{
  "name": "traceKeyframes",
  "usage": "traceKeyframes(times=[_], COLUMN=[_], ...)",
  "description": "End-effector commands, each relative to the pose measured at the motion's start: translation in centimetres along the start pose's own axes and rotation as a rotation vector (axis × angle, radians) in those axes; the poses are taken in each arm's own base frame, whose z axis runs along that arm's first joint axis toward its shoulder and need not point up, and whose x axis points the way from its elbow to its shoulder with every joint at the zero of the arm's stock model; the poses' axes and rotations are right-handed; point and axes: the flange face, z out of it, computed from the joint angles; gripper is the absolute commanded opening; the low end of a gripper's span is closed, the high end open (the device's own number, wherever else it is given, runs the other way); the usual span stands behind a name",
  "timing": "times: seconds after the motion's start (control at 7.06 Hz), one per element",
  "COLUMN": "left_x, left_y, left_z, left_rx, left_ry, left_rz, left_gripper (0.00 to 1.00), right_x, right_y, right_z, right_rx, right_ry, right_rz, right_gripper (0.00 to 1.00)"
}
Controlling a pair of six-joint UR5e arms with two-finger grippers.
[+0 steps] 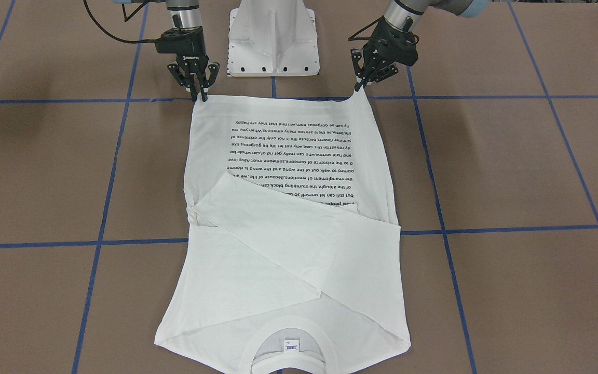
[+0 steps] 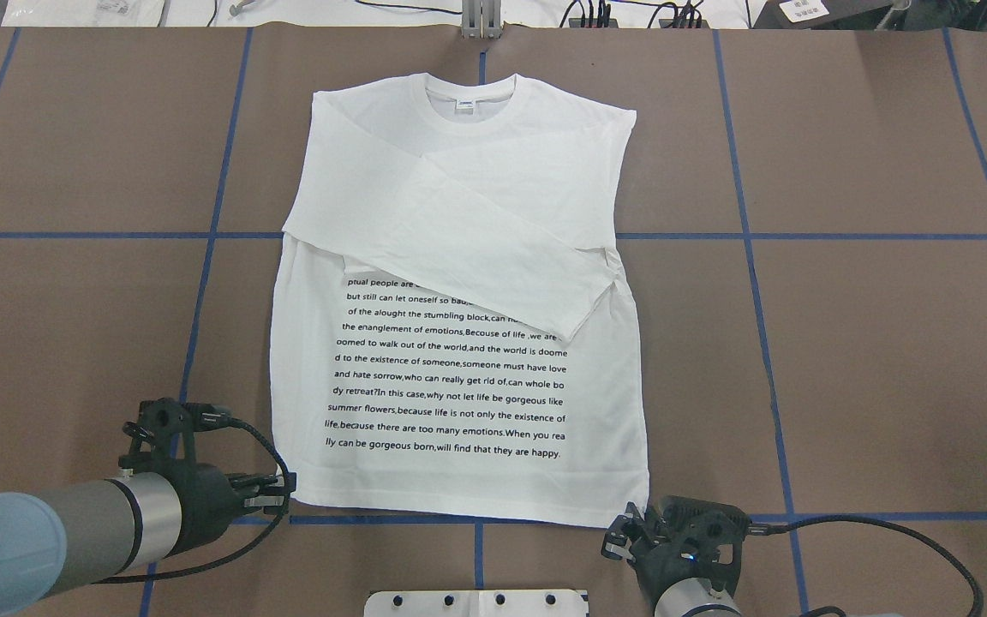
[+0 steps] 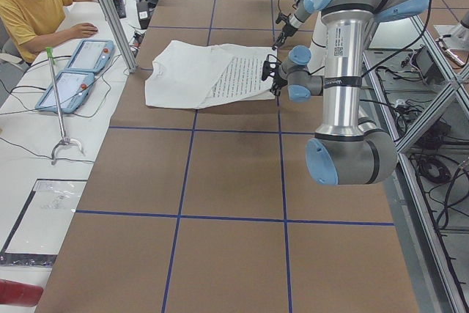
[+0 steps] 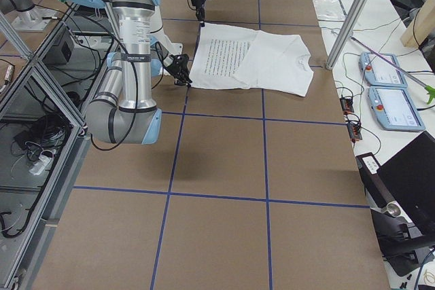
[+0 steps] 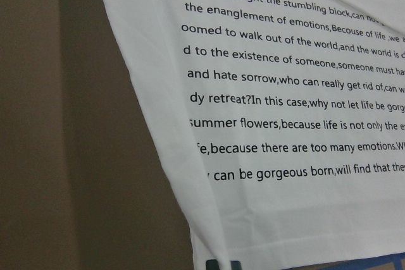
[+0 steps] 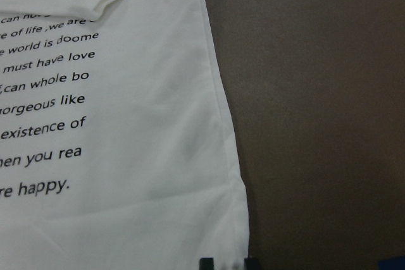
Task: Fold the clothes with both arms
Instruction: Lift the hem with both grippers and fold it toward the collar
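Observation:
The white long-sleeved T-shirt (image 2: 459, 257) lies flat on the brown table, printed text up and collar (image 2: 469, 94) at the far side from the robot. Both sleeves are folded across the chest (image 1: 299, 234). My left gripper (image 1: 362, 87) is shut on the near hem corner on its side, and the cloth rises to a small peak there. In the overhead view the left gripper (image 2: 286, 495) sits at that hem's left end. My right gripper (image 1: 200, 96) is closing on the other hem corner, low on the table (image 2: 631, 531). Both wrist views show hem cloth (image 5: 215, 245) (image 6: 234, 232) running between dark fingertips.
The white metal pedestal (image 1: 273, 41) stands between the two arms just behind the hem. Blue tape lines (image 2: 476, 236) grid the tabletop. Beyond the collar end, a person (image 3: 29, 5) sits at a side bench with two tablet-like pendants (image 3: 73, 71) and a metal post (image 3: 110, 12).

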Motion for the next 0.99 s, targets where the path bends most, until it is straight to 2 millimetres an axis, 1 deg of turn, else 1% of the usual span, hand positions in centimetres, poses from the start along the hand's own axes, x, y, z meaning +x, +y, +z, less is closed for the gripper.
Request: traceKeyframes(times=[0.0, 0.14, 0.28, 0.43, 0.57, 0.71, 0.85], left_x=[0.0, 0.2, 0.6, 1.2, 2.1, 4.3, 6.3], left_y=[0.0, 0.0, -0.1, -0.1, -0.7, -1.4, -1.9], left_z=[0.1, 0.0, -0.6, -2.7, -5.7, -10.8, -16.3], left_rx=[0.0, 0.0, -0.002, -0.049, -0.048, -0.075, -0.144], left_ry=[0.0, 0.003, 0.016, 0.054, 0.065, 0.064, 0.066], left_rz=[0.001, 0.001, 0.0, -0.003, -0.006, -0.005, -0.008], left_gripper=[0.0, 0.0, 0.0, 0.0, 0.0, 0.0, 0.0], right_x=[-0.1, -0.7, -1.0, -1.3, -1.6, -0.8, 0.5], right_y=[-0.2, -1.0, -2.5, -5.0, -8.2, -11.7, -15.1], right_z=[0.0, -1.0, -1.9, -5.7, -11.0, -16.6, -20.0], right_rx=[0.001, -0.007, -0.006, -0.04, -0.093, -0.164, -0.2], right_ry=[-0.002, -0.018, -0.02, 0.008, 0.036, 0.062, 0.078], right_rz=[0.005, 0.02, 0.028, 0.02, 0.012, 0.008, 0.03], right_gripper=[0.0, 0.0, 0.0, 0.0, 0.0, 0.0, 0.0])
